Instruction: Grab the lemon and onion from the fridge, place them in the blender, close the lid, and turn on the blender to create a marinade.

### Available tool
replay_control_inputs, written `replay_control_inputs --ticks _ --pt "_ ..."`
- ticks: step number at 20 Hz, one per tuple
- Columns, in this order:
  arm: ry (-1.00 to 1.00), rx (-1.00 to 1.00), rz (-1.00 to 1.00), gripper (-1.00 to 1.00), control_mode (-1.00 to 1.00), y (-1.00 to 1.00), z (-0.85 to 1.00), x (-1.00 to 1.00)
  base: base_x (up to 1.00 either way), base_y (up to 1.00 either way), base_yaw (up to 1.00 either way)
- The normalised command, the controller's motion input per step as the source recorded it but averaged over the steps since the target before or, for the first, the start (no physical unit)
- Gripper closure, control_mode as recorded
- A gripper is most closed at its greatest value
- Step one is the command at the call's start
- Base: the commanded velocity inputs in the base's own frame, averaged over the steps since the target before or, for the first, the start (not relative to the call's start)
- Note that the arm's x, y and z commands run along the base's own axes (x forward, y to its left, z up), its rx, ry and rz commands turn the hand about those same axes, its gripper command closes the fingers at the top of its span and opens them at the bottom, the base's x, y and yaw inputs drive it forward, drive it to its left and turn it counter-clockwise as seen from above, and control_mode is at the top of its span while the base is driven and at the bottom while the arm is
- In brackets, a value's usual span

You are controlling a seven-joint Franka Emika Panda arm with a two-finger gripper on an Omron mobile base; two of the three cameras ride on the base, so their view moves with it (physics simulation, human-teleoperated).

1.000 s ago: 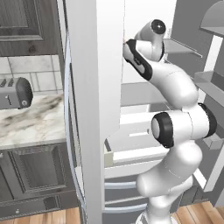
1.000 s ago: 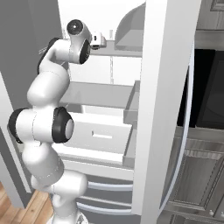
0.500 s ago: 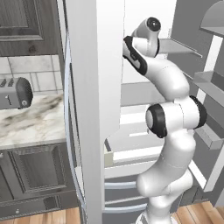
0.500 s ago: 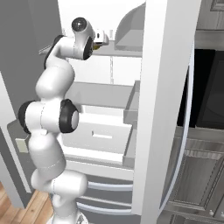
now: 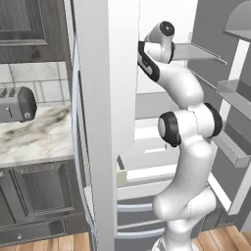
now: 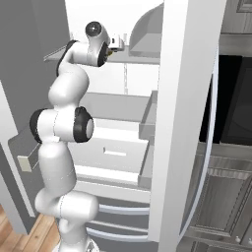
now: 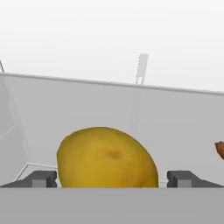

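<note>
In the hand view the yellow lemon (image 7: 107,157) lies close up on a grey fridge shelf (image 7: 87,105), between my two dark fingertips (image 7: 43,178). My gripper (image 7: 112,179) is open, its jaws standing wide on either side of the fruit without pressing it. A sliver of the orange-brown onion (image 7: 220,150) shows at the right edge. In the right base view the gripper (image 6: 117,43) reaches onto the upper shelf (image 6: 142,56) of the open white fridge (image 6: 187,98). The fridge door (image 5: 105,98) stands in front of the hand in the left base view.
White drawers (image 6: 115,152) sit below the shelf, inside the fridge. A silver-black toaster (image 5: 17,104) stands on the marble counter (image 5: 34,139) to the left. Door shelves (image 5: 230,93) jut out at the right. A dark oven front (image 6: 236,98) is right of the fridge.
The arm has straightened upward and pushed the hand deeper onto the upper fridge shelf. The jaws have stayed wide apart.
</note>
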Motion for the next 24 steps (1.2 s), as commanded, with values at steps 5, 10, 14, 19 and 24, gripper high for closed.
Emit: replay_control_inputs --ticks 5,10,14,19,24 --pt "0.00 0.00 0.00 -1.00 -1.00 0.00 -0.08 0.34 0.00 0.00 0.00" --pt "0.00 0.00 0.00 -1.00 -1.00 0.00 -0.09 0.28 0.00 0.00 0.00" --pt "0.00 0.00 0.00 1.00 -1.00 0.00 -0.23 0.09 0.00 0.00 0.00" --pt "0.10 -0.01 0.00 1.00 -1.00 -0.01 -0.26 -0.04 0.00 0.00 0.00" --pt "-0.04 0.00 -0.01 1.00 -1.00 0.00 -0.52 -0.26 0.00 0.00 0.00"
